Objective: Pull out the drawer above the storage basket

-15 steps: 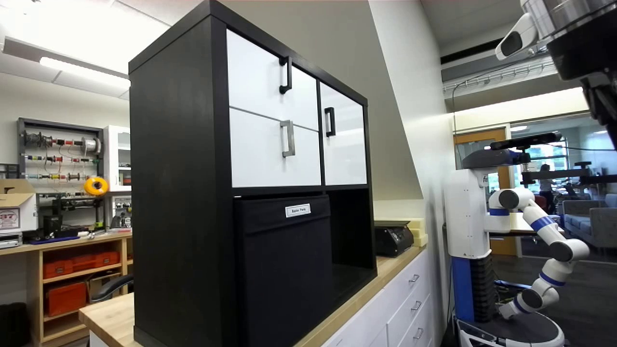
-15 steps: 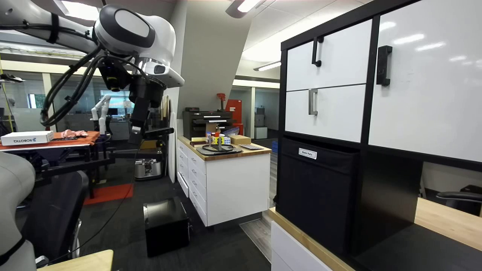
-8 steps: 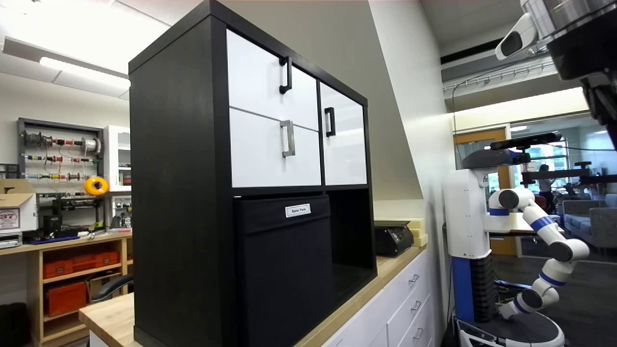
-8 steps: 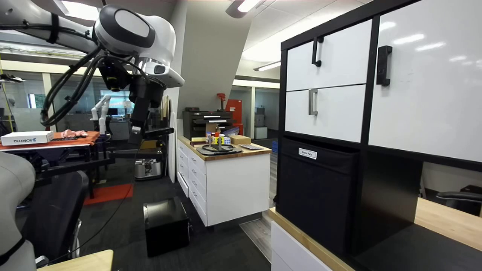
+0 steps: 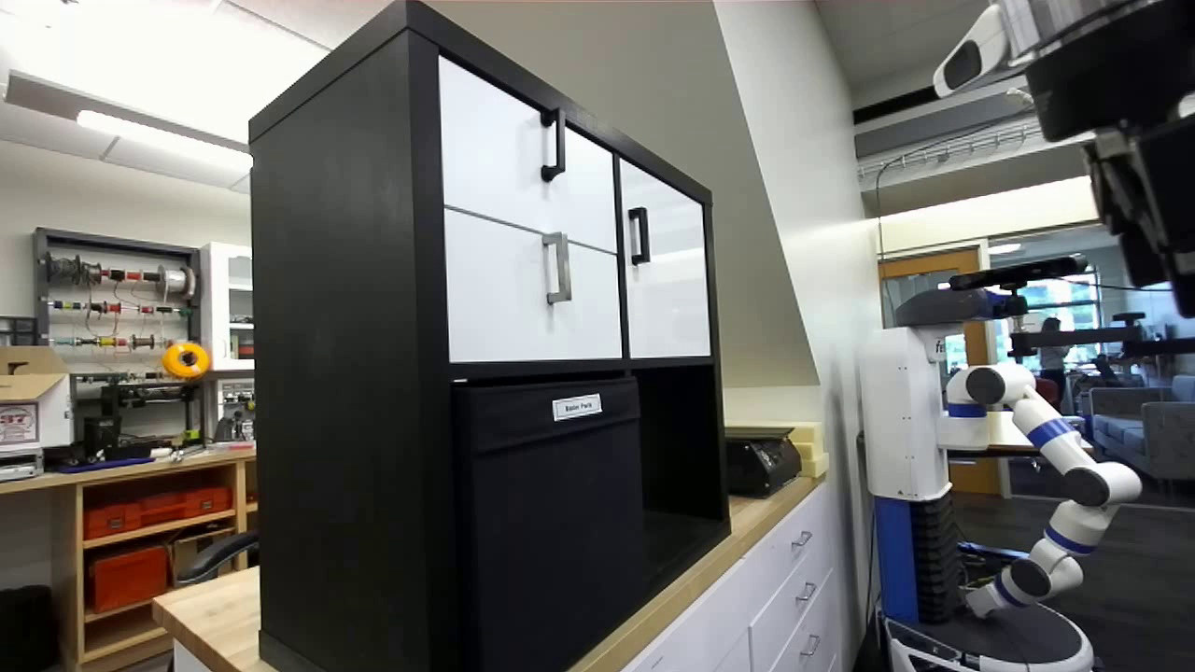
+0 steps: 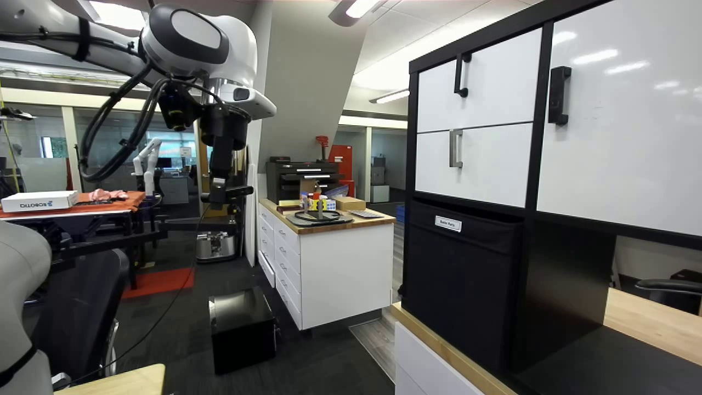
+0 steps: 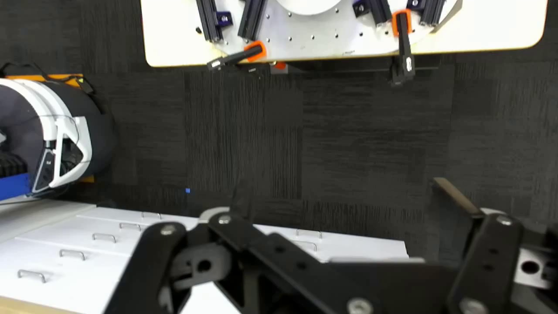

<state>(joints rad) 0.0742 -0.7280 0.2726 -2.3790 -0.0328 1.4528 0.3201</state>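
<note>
The drawer (image 5: 495,299) is the wide white front with a grey vertical handle (image 5: 560,269). It sits closed in the black cabinet, directly above the storage basket (image 5: 551,532). The drawer (image 6: 488,170) and the black labelled basket (image 6: 460,280) also show in an exterior view. My gripper (image 6: 218,189) points down, well away from the cabinet, and holds nothing. In an exterior view the gripper (image 5: 1148,233) is partly cut off at the right edge. In the wrist view the gripper (image 7: 348,192) has its fingers wide apart over the dark floor. Drawer and basket are out of the wrist view.
A white front with a black handle (image 6: 493,82) is above the drawer. A white door (image 6: 630,120) is beside it. A wooden counter with white drawers (image 5: 775,569) is under the cabinet. A white mobile robot (image 5: 906,420) stands behind. A side counter (image 6: 345,274) stands between.
My arm and gripper have moved slightly toward the cabinet, leftward in one exterior picture and rightward in another. The drawer and basket have not moved.
</note>
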